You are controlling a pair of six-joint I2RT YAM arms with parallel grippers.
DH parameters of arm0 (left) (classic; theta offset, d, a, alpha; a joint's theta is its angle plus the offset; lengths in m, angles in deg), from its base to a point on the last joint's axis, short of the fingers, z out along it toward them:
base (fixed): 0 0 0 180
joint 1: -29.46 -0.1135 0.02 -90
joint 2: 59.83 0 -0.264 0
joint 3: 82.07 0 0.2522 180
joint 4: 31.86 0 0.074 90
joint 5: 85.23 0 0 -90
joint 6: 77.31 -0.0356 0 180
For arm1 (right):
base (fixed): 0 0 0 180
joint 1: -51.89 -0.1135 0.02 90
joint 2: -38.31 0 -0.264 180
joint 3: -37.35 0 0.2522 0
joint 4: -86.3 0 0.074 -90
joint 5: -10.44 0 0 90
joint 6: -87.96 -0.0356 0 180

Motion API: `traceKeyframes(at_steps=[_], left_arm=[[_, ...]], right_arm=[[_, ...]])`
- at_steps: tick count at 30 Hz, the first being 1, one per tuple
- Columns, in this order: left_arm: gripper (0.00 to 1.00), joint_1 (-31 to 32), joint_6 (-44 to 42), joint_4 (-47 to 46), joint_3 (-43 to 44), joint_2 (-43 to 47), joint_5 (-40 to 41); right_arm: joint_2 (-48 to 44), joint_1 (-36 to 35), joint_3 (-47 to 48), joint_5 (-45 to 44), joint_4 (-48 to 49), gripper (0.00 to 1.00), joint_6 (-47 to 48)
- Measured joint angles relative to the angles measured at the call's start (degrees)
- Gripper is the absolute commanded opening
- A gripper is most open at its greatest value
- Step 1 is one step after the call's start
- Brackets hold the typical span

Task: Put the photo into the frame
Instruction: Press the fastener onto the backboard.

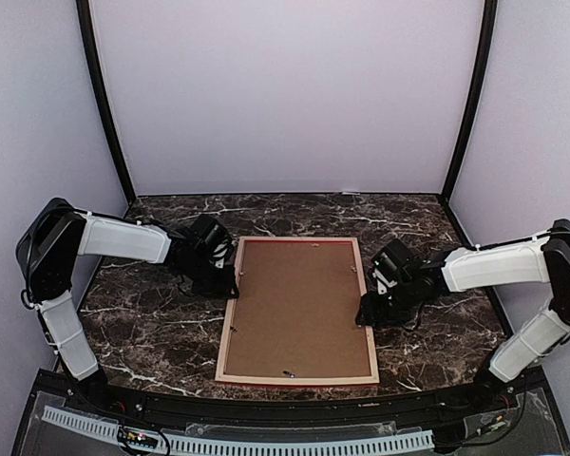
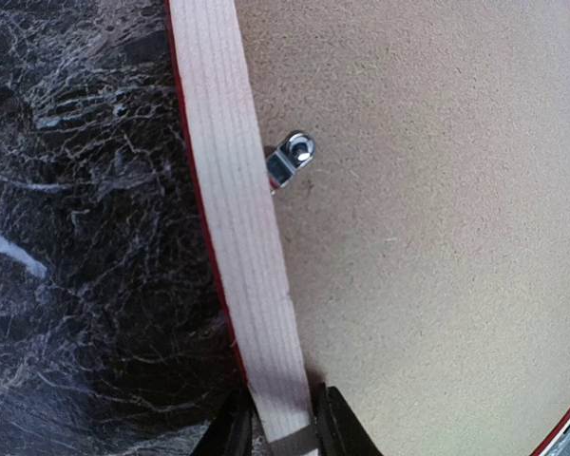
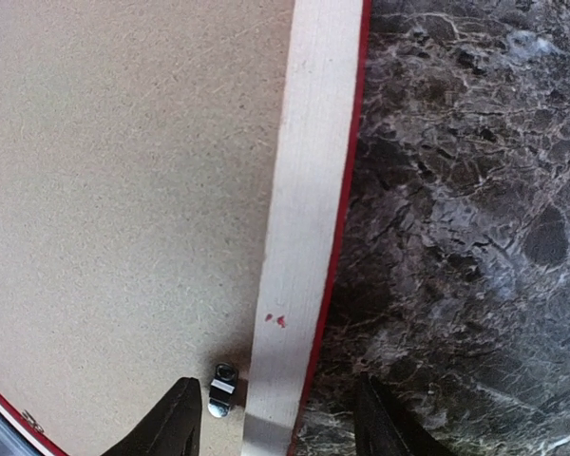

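While it lies face down, frame (image 1: 294, 379): looks like the grabbing step.
Left gripper (image 2: 277, 418): fingers part open around rail, not pinching yet.
Right gripper (image 3: 277, 413): fingers apart around rail, not holding; should squeeze next.

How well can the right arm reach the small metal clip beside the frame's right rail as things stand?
Probably yes. The right gripper stands open astride the rail of the frame, and the clip lies uncovered on the backing board just inside one finger, so nothing seems in the way.
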Motion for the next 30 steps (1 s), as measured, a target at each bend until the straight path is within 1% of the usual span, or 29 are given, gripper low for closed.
traceKeyframes(at_steps=[2, 13, 24, 30], left_arm=[[0.25, 0.0, 0.0, 0.0, 0.0, 0.0, 0.0], [0.25, 0.0, 0.0, 0.0, 0.0, 0.0, 0.0], [0.25, 0.0, -0.1, 0.0, 0.0, 0.0, -0.1], [0.25, 0.0, -0.2, 0.0, 0.0, 0.0, 0.1]], right_arm=[[0.1, -0.1, 0.1, -0.3, 0.0, 0.49, 0.2], [0.5, -0.4, 0.2, -1.9, 0.0, 0.41, 2.8], [1.2, -0.8, 0.9, -3.2, -0.1, 0.22, 7.2], [1.7, -0.8, 1.8, -3.2, -0.7, 0.18, 7.8]])
